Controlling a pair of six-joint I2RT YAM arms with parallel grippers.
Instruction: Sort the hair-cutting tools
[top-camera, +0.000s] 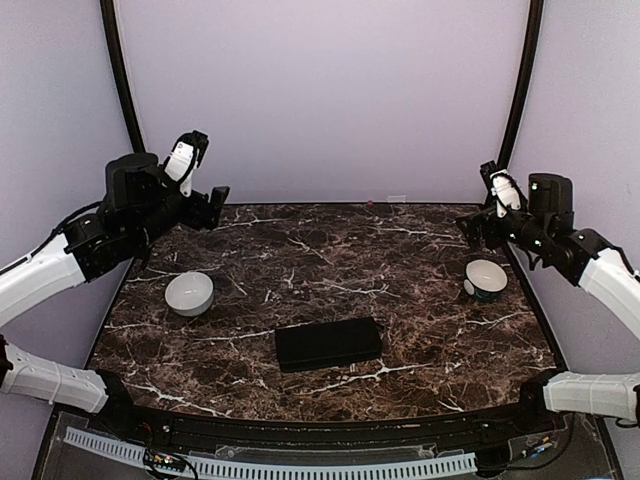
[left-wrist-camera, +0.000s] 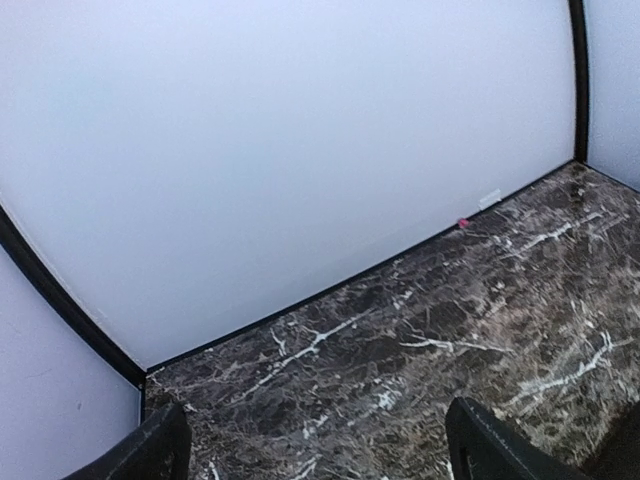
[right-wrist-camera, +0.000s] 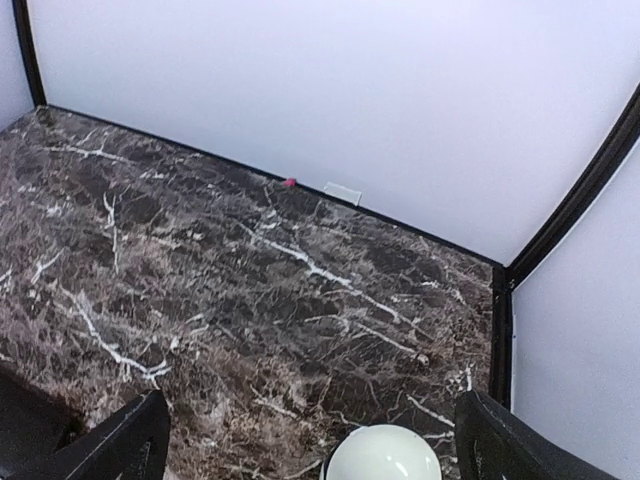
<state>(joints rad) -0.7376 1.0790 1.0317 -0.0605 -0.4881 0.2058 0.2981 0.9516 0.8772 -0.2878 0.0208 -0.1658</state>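
While I hang above it, table (top-camera: 430, 340): dark brown marble with white veins, pale walls rising on three sides.
Left arm (top-camera: 60, 265): mine, white and black, held high over the far left corner, clear of the surface.
Right arm (top-camera: 590, 262): mine too, held high over the far right side, clear of the surface.
Black case (top-camera: 328, 343): flat and rectangular, lying near the middle of the near half, a little askew.
Left bowl (top-camera: 189, 293): white, upright, on the left side, well apart from the case.
Right bowl (top-camera: 485, 279): white inside, dark outside, upright near the right edge; its rim shows low in my right wrist view.
Left gripper (left-wrist-camera: 315, 440): jaws spread wide, holding nothing; only bare marble between the fingers (left-wrist-camera: 150, 450).
Right gripper (right-wrist-camera: 312, 420): jaws spread wide, holding nothing, hanging just above and behind the right bowl.
Hair-cutting tools: not visible from any of my views; I cannot tell where they lie.
Pink speck (top-camera: 371, 203): at the foot of the back wall, just beside a small white tag (top-camera: 397, 199).
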